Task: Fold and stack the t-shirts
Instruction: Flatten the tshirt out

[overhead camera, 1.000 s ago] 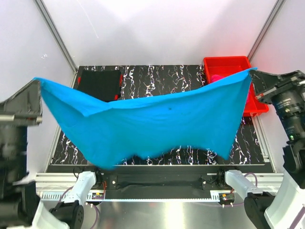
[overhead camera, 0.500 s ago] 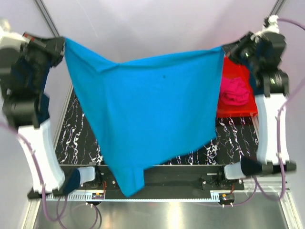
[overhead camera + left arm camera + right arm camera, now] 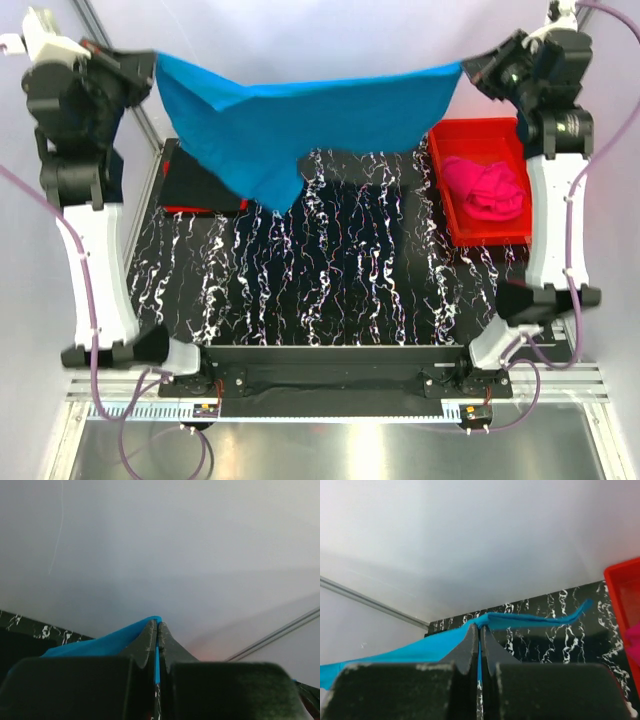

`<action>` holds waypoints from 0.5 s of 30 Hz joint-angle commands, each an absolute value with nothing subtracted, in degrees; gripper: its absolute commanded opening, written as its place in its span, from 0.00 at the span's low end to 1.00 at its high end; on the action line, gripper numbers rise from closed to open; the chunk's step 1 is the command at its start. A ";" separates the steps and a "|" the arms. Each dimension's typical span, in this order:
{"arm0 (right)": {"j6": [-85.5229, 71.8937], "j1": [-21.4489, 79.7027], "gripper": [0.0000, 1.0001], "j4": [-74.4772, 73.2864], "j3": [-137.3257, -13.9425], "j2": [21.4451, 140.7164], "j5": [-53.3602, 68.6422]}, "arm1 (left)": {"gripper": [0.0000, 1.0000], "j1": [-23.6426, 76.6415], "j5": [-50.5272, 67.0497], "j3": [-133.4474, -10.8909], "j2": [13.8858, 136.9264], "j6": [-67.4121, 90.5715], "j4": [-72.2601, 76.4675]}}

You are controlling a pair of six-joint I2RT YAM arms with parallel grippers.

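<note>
The left tool (image 3: 152, 72) and right tool (image 3: 466, 70), both clamped tight, stretch the turquoise t-shirt (image 3: 300, 120) by its corners at 12 o'clock (lowest fold hangs over the bench (image 3: 340, 270) at 11 o'clock).

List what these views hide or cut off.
1. Top external: the black folded t-shirt is partly hidden behind the hanging turquoise t-shirt.
2. Right wrist: the red bin is cut by the right edge.
3. Left wrist: the left gripper blocks most of that shirt.
</note>
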State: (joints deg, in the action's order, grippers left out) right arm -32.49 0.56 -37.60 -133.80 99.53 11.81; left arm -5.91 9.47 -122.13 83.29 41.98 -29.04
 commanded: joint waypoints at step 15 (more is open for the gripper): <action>-30.32 -1.67 0.00 -51.14 -75.69 66.19 -0.97 | 0.00 -5.01 14.76 -59.28 36.05 39.28 -27.32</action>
State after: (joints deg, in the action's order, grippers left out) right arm -29.80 -1.52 -44.60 -78.70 69.58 3.92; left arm -5.23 13.37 -65.23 41.82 40.25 -24.29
